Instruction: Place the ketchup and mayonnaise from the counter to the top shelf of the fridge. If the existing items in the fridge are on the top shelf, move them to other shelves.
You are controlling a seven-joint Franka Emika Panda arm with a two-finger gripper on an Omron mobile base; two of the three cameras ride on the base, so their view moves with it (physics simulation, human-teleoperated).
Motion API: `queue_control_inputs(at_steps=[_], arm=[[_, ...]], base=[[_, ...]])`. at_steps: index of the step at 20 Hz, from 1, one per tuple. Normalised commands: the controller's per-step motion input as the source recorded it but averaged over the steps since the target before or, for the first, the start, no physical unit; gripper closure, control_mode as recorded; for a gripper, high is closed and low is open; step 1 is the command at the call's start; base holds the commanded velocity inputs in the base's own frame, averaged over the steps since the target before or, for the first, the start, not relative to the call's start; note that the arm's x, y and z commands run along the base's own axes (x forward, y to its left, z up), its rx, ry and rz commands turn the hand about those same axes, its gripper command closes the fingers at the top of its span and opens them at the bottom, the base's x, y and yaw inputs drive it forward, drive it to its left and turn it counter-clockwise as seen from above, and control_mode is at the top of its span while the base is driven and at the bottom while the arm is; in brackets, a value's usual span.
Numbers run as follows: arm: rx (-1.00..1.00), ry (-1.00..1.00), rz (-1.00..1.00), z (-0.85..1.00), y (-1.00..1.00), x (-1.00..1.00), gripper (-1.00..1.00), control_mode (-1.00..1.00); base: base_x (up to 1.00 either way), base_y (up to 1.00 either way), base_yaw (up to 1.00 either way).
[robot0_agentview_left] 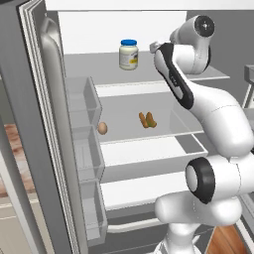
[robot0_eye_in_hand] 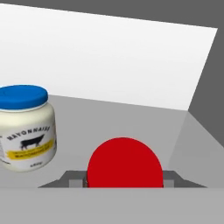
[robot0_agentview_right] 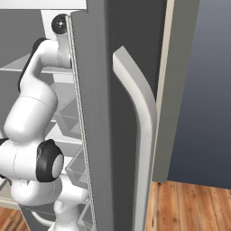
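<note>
On top shelf [robot0_agentview_left: 149, 74] of fridge [robot0_agentview_left: 44, 149]: mayonnaise [robot0_agentview_left: 128, 54] upright; gripper [robot0_eye_in_hand: 124, 181] clamped on ketchup [robot0_eye_in_hand: 124, 162] beside it.

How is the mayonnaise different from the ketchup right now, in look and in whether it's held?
The mayonnaise is a cream jar with a blue lid; the ketchup shows a red cap. The mayonnaise stands free on the top shelf; the ketchup sits clamped in the gripper. Both are inside the fridge, the mayonnaise upright, the ketchup on its side.
</note>
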Motion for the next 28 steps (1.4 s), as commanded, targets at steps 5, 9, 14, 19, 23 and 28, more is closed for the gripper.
queue_control_inputs(at_steps=[5, 9, 14, 19, 23, 28], arm=[[0.0, 0.0, 0.0, 0.0, 0.0, 0.03, -1.0, -1.0], [0.0, 0.0, 0.0, 0.0, 0.0, 0.0, -1.0, -1.0], [0.0, 0.0, 0.0, 0.0, 0.0, 0.01, -1.0, -1.0], [0.0, 0.0, 0.0, 0.0, 0.0, 0.11, -1.0, -1.0], [0.0, 0.0, 0.0, 0.0, 0.0, 0.18, -1.0, -1.0], [0.0, 0.0, 0.0, 0.0, 0.0, 0.15, -1.0, -1.0]], base=[[0.0, 0.0, 0.0], [0.0, 0.0, 0.0], [0.0, 0.0, 0.0], [0.0, 0.0, 0.0], [0.0, 0.0, 0.0], [0.0, 0.0, 0.0]])
